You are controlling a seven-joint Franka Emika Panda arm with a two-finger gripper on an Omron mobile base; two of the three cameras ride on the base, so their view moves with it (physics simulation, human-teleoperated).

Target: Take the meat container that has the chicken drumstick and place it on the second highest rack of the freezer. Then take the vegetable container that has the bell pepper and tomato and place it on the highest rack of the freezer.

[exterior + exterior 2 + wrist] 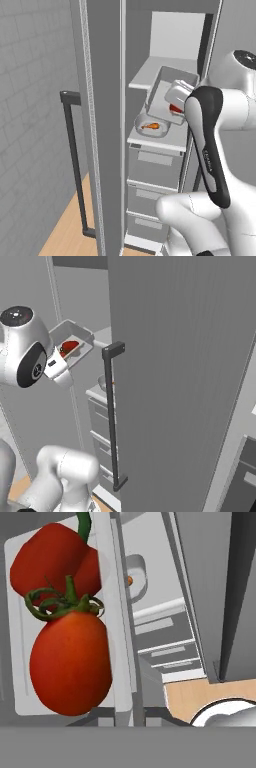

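Note:
A pale vegetable container point(162, 85) hangs tilted in front of the freezer point(102, 125), between its two open shelves. My gripper point(174, 102) is shut on its near rim. In the hand view the tomato point(70, 662) and the bell pepper point(50, 562) lie touching in the tray, whose rim point(120, 637) runs down to my gripper point(125, 713). From the right, the red vegetables point(69, 347) show in the raised tray point(75, 336). The chicken drumstick point(151, 126) lies in its container point(142, 121) on the lower open shelf. The highest rack point(160, 67) is bare.
The freezer's open door point(100, 150) stands left of the shelves, its dark bar handle point(75, 165) on the outer side. Grey drawers point(152, 167) sit below the shelves. A second tall grey door with a handle point(112, 416) covers much of the right base view. Wooden floor point(65, 230) lies below.

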